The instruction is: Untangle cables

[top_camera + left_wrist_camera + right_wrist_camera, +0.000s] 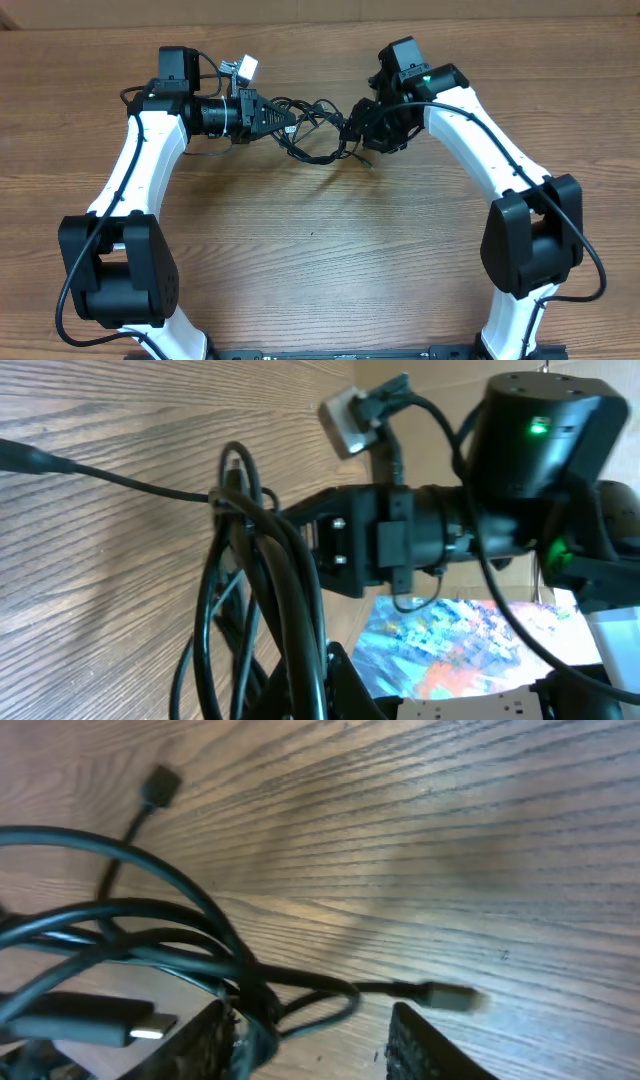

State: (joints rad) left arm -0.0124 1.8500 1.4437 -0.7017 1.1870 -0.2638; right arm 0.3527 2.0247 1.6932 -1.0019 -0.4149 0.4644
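tangle: the cables (315, 130) are a knotted bunch at 12 o'clock of the counter (330, 250), strung between the two arms.
left side: the left fingers (275, 117) sit at 9 o'clock of the bunch, closed tight amid several strands.
right side: the right fingers (425, 1045) sit at 3 o'clock of the bunch and stand apart. the strands crowd against one finger, the other is clear, and nothing looks pinched.
loose ends: a silver-tipped plug (450, 998) hangs in the air just beside the right fingers. a dark plug (160, 782) lies further off, toward 11 o'clock in the right wrist view.
risk, wrong catch: if the right fingers close here, they would likely take the whole crossing rather than one strand. pulling apart would then cinch the knot.
risk, slip: strands bunched at one finger's edge may squirt out as the fingers close.
risk, snag: a trailing plug could hook inside a loop and drag.
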